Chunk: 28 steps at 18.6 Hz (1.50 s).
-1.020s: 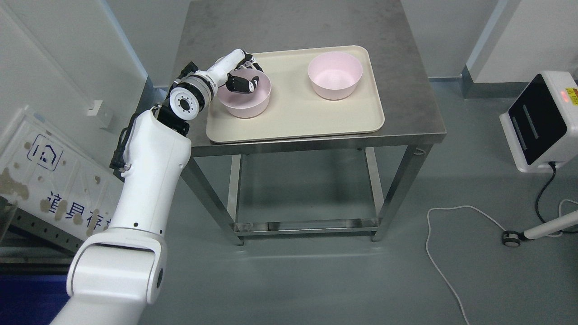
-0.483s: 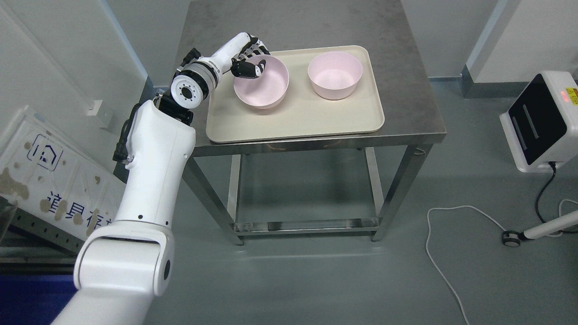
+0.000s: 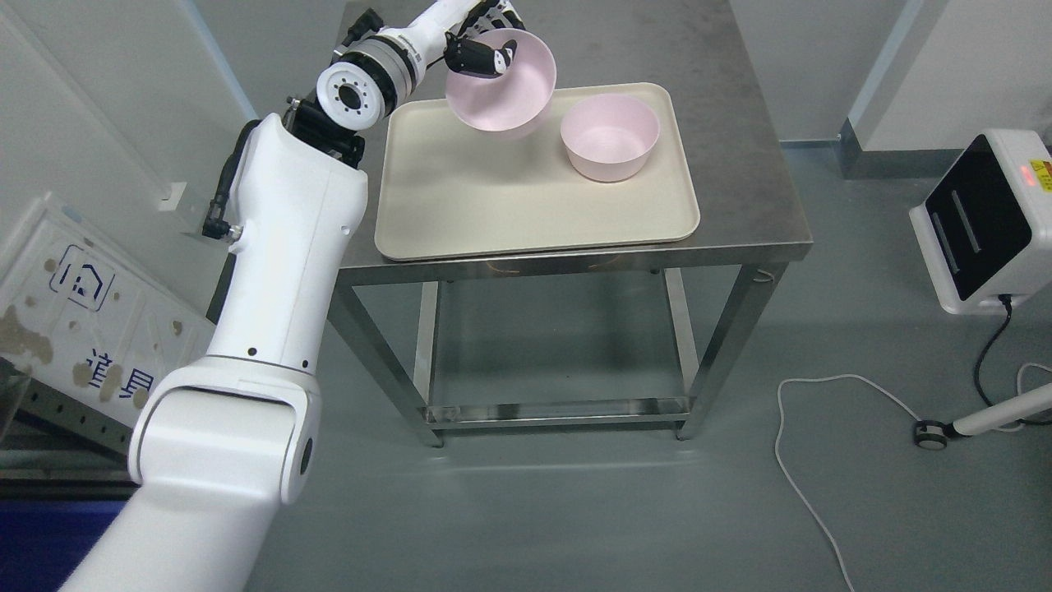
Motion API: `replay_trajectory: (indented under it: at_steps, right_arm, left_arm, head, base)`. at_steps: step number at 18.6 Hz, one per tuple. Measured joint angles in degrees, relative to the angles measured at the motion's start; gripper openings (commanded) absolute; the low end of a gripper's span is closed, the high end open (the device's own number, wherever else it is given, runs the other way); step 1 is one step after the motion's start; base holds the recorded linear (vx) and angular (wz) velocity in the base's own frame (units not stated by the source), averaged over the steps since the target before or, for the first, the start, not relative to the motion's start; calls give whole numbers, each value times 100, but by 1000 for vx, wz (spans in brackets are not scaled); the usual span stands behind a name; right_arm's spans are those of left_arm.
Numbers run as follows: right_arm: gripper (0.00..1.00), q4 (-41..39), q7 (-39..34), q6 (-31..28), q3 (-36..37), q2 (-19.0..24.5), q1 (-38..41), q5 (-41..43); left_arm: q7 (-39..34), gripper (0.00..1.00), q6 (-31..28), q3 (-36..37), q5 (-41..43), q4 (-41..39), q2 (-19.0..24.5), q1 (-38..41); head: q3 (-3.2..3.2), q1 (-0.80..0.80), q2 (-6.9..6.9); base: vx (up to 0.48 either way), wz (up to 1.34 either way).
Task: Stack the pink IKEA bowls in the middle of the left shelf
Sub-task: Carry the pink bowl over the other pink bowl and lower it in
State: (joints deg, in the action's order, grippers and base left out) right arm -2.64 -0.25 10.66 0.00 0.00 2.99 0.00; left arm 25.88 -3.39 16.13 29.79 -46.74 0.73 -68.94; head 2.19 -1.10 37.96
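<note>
Up goes the pink bowl (image 3: pixel 503 86), lifted off the tray (image 3: pixel 526 197) and tilted above its far left corner. Steel worktop (image 3: pixel 740 164) underneath; second bowl (image 3: pixel 610 136) sits on the tray's right; left robot hand (image 3: pixel 481 49) pinches the raised rim.

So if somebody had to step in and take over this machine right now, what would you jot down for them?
Left robot hand: shut on the rim of one pink bowl, held tilted in the air over the tray's far edge.
Right robot hand: not in view.
Second pink bowl: upright on the beige tray, on the steel table.
Done: first bowl picked up.
Left: set the held bowl into the second one, probably by easing it right and down, then let go.
</note>
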Motion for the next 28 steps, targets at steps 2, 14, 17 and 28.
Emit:
replay_trajectory:
  at_steps: [2, 14, 17, 28]
  right_arm:
    - [100, 0, 4, 0, 0, 0, 0, 0]
    - [100, 0, 5, 0, 0, 0, 0, 0]
    - [100, 0, 5, 0, 0, 0, 0, 0]
    - [100, 0, 7, 0, 0, 0, 0, 0]
  left_arm:
    - [-469, 2, -56, 434, -430, -10, -10, -58]
    - [-1822, 7, -92, 2261, -1863, 17, -52, -183]
    - [-1941, 7, -102, 2477, -1935, 97, -57, -195]
    - [-2204, 20, -118, 2663, -1951, 383, -66, -265]
  head:
    - [0, 0, 0]
    - [0, 0, 0]
    - [0, 0, 0]
    - [0, 0, 0]
  base:
    - [0, 0]
    - [0, 0]
    - [0, 0]
    - [0, 0]
